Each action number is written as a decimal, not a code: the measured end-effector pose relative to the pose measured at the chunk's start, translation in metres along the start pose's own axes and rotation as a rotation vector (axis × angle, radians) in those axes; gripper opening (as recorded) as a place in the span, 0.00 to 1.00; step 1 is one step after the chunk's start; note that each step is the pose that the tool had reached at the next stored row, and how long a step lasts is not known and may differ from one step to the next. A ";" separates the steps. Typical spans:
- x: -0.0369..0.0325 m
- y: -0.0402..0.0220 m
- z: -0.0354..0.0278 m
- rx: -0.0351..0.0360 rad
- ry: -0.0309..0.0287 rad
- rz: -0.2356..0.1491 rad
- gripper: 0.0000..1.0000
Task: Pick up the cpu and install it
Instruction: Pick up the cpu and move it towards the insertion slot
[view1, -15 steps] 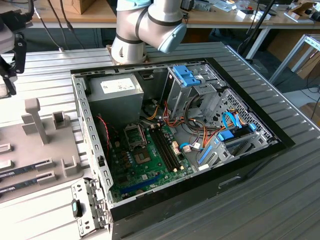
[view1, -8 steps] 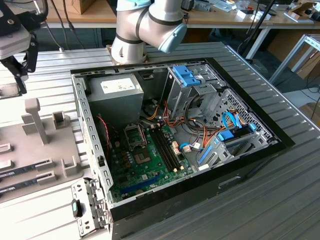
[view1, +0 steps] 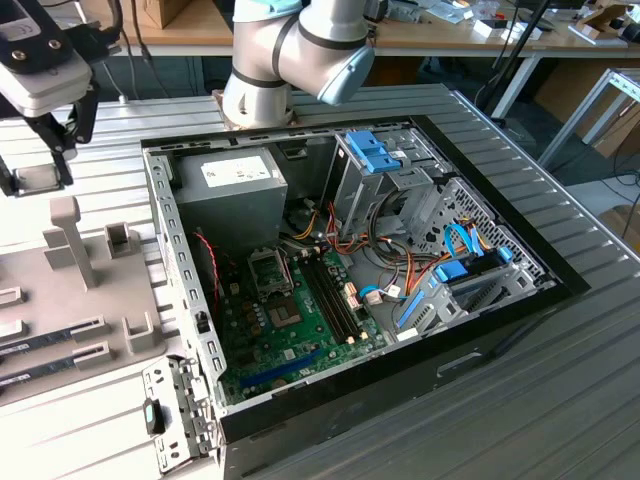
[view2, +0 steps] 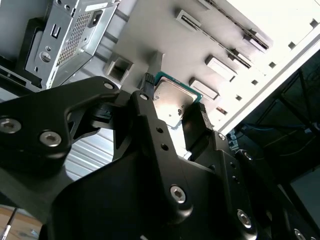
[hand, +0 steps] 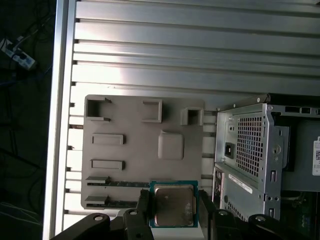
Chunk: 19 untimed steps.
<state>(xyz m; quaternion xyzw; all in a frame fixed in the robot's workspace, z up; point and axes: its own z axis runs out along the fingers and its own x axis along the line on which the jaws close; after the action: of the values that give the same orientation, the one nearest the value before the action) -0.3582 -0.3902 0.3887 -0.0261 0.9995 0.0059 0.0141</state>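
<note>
- Ribbed aluminium table (view1: 560, 380) carries an open computer case (view1: 480, 345) lying on its side, with a grey fixture tray (hand: 135, 155) just beside it on the exterior view's left
- The gripper (view2: 172, 107) is clamped narrow on the cpu (hand: 173, 204): one black finger presses on each of two opposite edges
- In both wrist views the chip's dull silver lid faces the camera and its thin green rim shows along the free edges
- In the exterior view the held chip hangs clear above the far end of the tray, well apart from the case
- Two long dark memory sticks (view1: 50, 332) lie in slots at the near part of the tray
- Inside the case, the green motherboard (view1: 290, 335) lies flat with a square socket (view1: 270, 272) near the grey power-supply box (view1: 228, 190)
- Orange and blue cables (view1: 400, 270) run across the case beside the drive cages
</note>
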 end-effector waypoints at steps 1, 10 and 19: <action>-0.0021 -0.0001 0.0001 0.0000 0.0000 0.000 0.47; -0.0250 -0.0013 0.0010 0.0000 0.0000 0.000 0.47; -0.0474 -0.0025 0.0019 -0.0001 -0.0001 0.000 0.47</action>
<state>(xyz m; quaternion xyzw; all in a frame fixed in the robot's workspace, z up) -0.3107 -0.3902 0.3881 -0.0261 0.9995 0.0059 0.0141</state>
